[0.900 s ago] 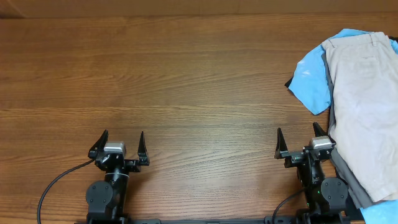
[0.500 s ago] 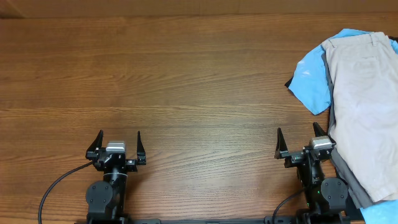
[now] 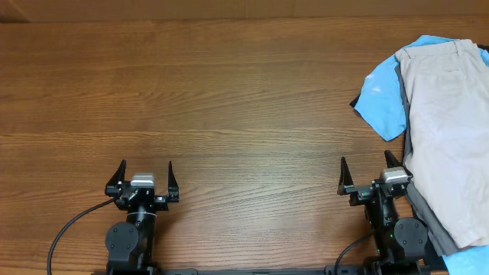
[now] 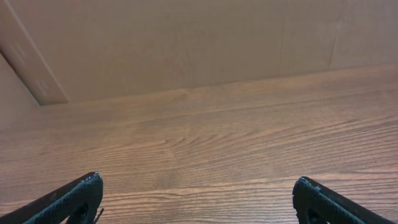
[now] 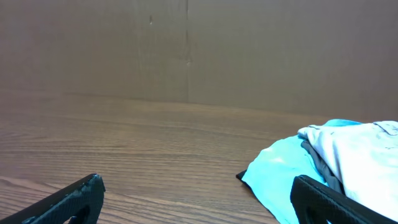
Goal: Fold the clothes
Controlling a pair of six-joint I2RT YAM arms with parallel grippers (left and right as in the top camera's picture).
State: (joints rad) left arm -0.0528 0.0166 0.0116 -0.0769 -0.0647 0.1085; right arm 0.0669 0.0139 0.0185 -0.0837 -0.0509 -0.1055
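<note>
While spread wide, left hand [image 3: 146, 163] and right hand [image 3: 365, 157] high over table [image 3: 244, 92].

Beige shorts [image 3: 447, 130] — spread flat, unfolded, waistband at top — atop pile at table's right edge

Black left hand [image 3: 147, 165], right hand [image 3: 365, 159], pointed fingers [image 3: 121, 174], silver wrist blocks [image 3: 140, 182], black cables [image 3: 64, 229]

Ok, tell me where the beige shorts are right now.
In the overhead view the beige shorts lie at the right edge of the table, piled over a blue shirt, just right of the open right pincer.
</note>
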